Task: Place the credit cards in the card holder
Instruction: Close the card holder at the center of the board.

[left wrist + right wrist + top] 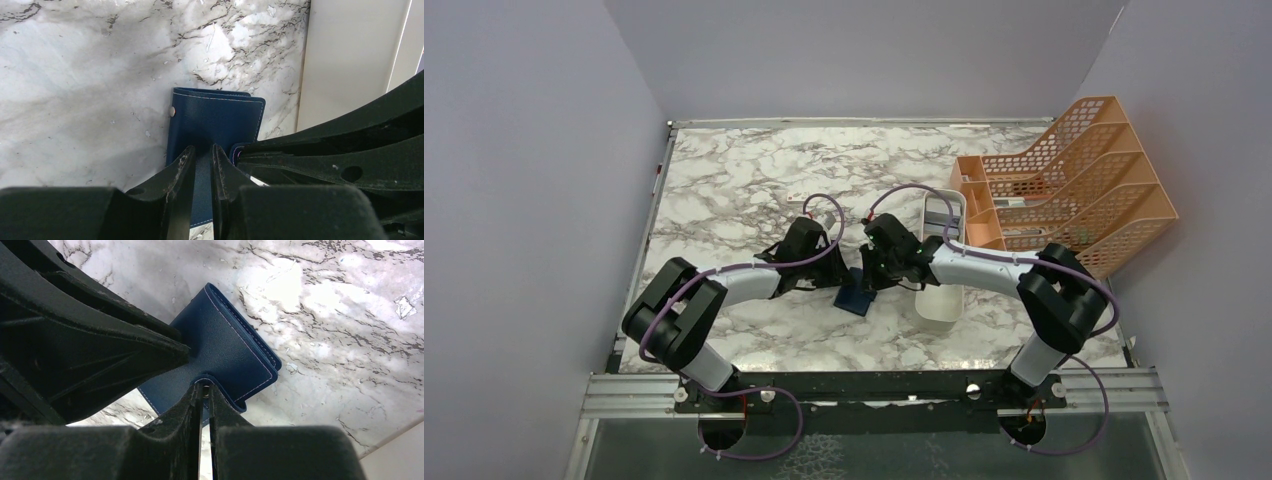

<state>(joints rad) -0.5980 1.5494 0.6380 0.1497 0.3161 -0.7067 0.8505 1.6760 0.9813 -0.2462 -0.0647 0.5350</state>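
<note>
The navy-blue card holder [856, 298] lies folded on the marble table between both arms. It also shows in the left wrist view [215, 120] and the right wrist view [225, 347]. My left gripper [837, 272] [202, 150] is nearly closed, with a narrow gap, and its tips rest on the holder's outer cover. My right gripper [871, 275] [206, 386] is shut on the holder's snap tab at the near edge and lifts that tab slightly. No credit cards show clearly in any view.
A long white tray [939, 300] stands just right of the holder, close to my right arm; its wall shows in the left wrist view [350, 50]. An orange mesh file rack [1074, 180] stands at the back right. A tiny white block [796, 197] lies behind my left gripper.
</note>
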